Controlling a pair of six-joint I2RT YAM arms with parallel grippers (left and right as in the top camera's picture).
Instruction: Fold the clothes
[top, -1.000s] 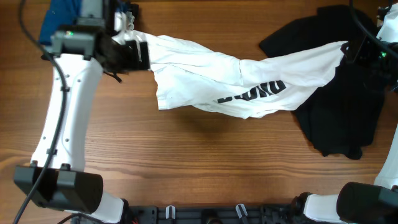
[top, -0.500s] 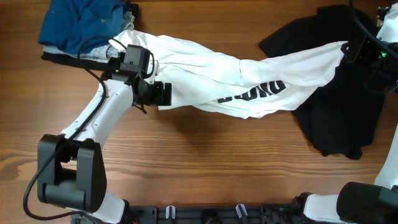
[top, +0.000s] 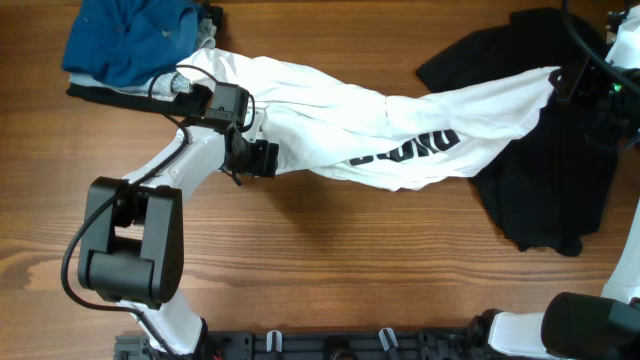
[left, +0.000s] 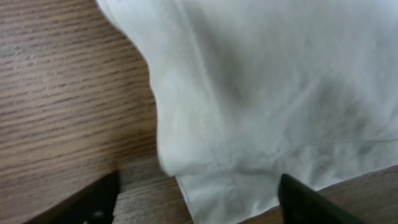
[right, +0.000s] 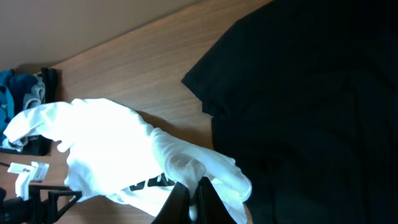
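- The folded blue pile (top: 125, 45) is lying at the 10 o'clock corner of the table (top: 320, 270).
- The left gripper (top: 262, 158) is hovering at the 8 o'clock corner of the white shirt (top: 400, 125). Its jaws are spread wide, and the hem is sitting between the fingers (left: 93, 202). Contact cannot be told.
- The white shirt is stretching, bunched, from the table's 10 o'clock toward 2 o'clock, with its black lettering (top: 405, 148) facing up.
- The right gripper (top: 562, 82) is pinching the shirt's 2 o'clock end, jaws clamped on fabric.
- The black garment (top: 550, 190) is lying at 3 o'clock, partly under the shirt.

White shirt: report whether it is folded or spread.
Spread, not folded: the white shirt stretches bunched across the table, one end pinched in the right gripper.
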